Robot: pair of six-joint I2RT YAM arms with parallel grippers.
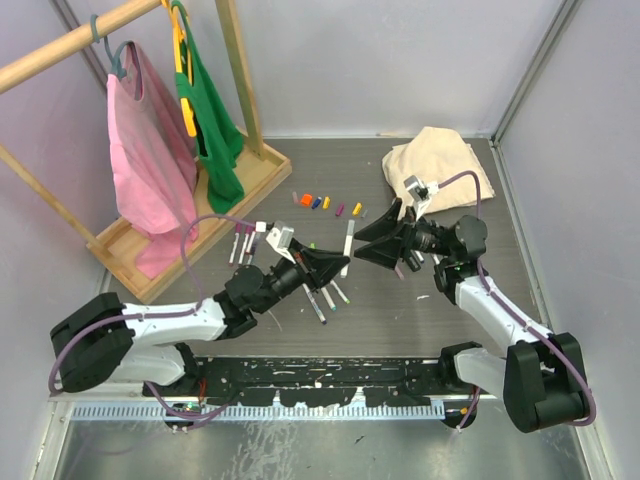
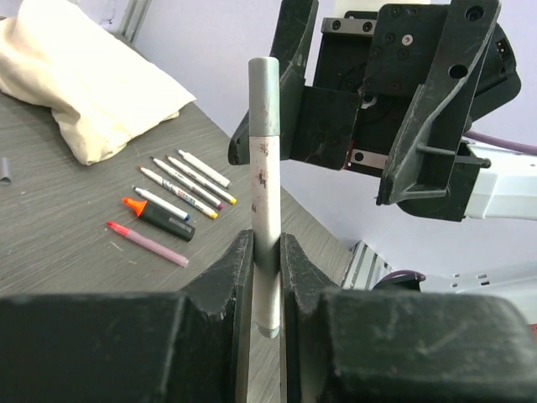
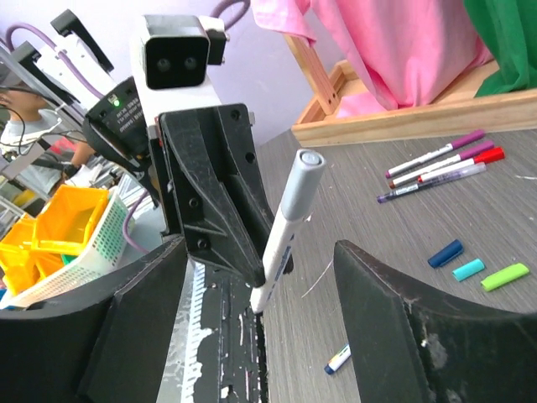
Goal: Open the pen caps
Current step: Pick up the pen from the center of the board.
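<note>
Standing upright, grey cap [image 2: 264, 96] sits on its pen [image 2: 267, 193]. Left gripper [image 2: 267, 256] fingers are pinched on the barrel low down. Right gripper [image 3: 260, 248] fingers are spread wide, close by the cap; contact unclear.

Top view shows loose caps [image 1: 307, 199] in a row at 12 o'clock from the grippers. Left wrist alone shows a highlighter [image 2: 164, 218] beside spare pens [image 2: 189, 180]. Right wrist alone shows yellow bins [image 3: 59, 227] off the table.

Dark wood-grain table [image 1: 400, 310]. Cream cloth [image 1: 435, 160] at 1 o'clock, clothes rack [image 1: 245, 90] at 10. Pale walls.
</note>
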